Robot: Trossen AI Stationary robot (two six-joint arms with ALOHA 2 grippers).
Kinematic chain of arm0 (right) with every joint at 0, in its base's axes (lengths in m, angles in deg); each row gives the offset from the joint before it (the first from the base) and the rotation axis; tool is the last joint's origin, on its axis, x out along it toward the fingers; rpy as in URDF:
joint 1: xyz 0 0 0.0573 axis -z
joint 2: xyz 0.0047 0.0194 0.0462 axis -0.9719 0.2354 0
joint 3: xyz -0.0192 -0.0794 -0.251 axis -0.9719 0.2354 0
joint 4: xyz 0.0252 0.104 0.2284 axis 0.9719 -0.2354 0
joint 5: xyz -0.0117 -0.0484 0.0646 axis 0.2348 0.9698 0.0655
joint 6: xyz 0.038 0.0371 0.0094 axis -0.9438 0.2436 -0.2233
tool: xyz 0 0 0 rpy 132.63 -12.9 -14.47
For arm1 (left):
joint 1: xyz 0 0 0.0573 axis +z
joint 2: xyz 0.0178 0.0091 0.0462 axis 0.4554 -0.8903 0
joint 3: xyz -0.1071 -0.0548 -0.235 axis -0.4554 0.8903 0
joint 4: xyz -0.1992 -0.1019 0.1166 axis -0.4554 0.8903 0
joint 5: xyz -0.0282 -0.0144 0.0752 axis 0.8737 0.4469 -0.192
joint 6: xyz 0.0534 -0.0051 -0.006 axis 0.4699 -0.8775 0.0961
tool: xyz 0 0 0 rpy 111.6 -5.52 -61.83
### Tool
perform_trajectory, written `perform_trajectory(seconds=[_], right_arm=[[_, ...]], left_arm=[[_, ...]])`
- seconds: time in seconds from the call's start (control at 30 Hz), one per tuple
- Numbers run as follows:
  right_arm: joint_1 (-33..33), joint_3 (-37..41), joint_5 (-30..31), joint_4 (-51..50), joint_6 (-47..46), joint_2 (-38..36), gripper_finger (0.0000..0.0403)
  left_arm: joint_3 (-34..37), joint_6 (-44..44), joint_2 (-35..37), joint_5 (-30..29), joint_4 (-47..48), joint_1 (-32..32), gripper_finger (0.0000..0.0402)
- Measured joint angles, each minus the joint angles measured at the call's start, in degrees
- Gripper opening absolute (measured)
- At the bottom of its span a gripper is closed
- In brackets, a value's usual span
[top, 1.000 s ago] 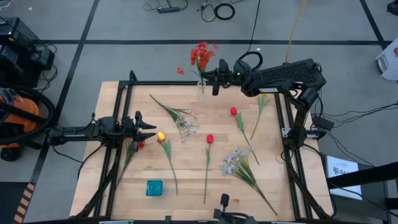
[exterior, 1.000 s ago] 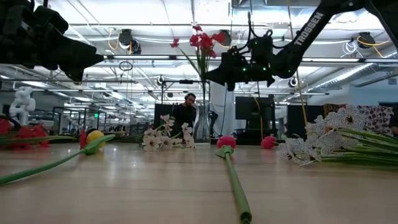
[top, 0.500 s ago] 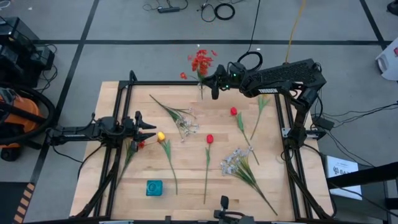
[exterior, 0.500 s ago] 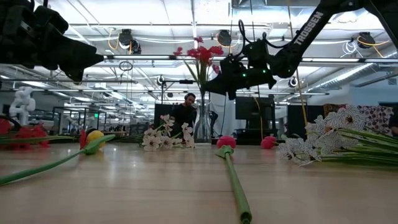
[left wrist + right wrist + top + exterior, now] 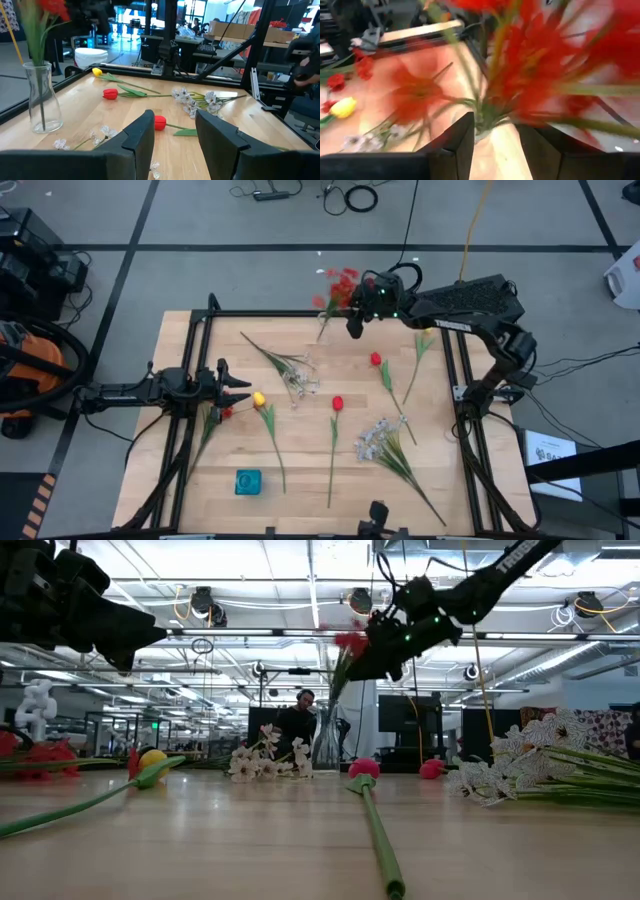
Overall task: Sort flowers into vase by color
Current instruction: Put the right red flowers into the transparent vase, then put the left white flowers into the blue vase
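At the near edge of the table (image 5: 300, 500) a small teal block (image 5: 248, 481) lies alone, and just beyond it the loose flowers are spread flat with their stems running roughly near-to-far: a yellow tulip (image 5: 260, 399) on the left, a red tulip (image 5: 337, 403) at centre, a white spray (image 5: 380, 438) to the right. The left gripper (image 5: 240, 391) waits at the left edge, level with the yellow tulip and just beside it, fingers parted and holding nothing; it is the nearer arm for that flower and for the red bloom (image 5: 227, 412) lying under it. Farther in lie a second white spray (image 5: 296, 380), another red tulip (image 5: 376, 360) and a second yellow tulip (image 5: 426, 338) by the right rail. At the far edge stands the glass vase (image 5: 42, 97), upright, with the red cluster (image 5: 340, 285) in it, stems leaning toward the right arm. The right gripper (image 5: 355, 315) hangs just beside the vase mouth, on its right, and its wrist view shows the fingers spread around the stems at the rim, not clamped. Judgement: the relation that matters is gripper to stems, which tilt across its path; clear room lies to the right and upward, while the table's far rail and the light vase sit close, so a sideways drag could tip the vase.
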Motion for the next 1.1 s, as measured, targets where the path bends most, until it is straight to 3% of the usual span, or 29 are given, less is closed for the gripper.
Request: perform_trajectory(seconds=[0.3,0.53,0.63,0.77,0.9,1.0,1.1], right_arm=[[-4.1,-13.5,6.7,-30.8,-3.9,-0.2,0.0159],[-6.6,-20.0,9.4,-53.7,-17.8,-0.4,0.0158],[-9.8,-20.0,13.8,-60.3,-23.3,-1.2,0.0143],[-16.5,-20.0,20.6,-65.0,-29.4,-2.9,0.0106],[-23.8,-18.6,23.1,-64.8,-36.4,-6.5,0.0052],[-28.9,-14.1,24.0,-63.2,-43.8,-10.0,0.0011],[-34.5,-7.9,24.2,-59.1,-53.2,-13.8,0.0009]], left_arm=[[0.0,0.0,0.0,0.0,0.0,0.0,0.0151],[0.0,0.0,0.0,0.0,0.0,0.0,0.0151],[0.0,0.0,0.0,0.0,0.0,0.0,0.0151],[0.0,0.0,0.0,0.0,0.0,0.0,0.0151],[0.0,0.0,0.0,0.0,0.0,0.0,0.0151],[0.0,0.0,0.0,0.0,0.0,0.0,0.0151],[0.0,0.0,0.0,0.0,0.0,0.0,0.0151]])
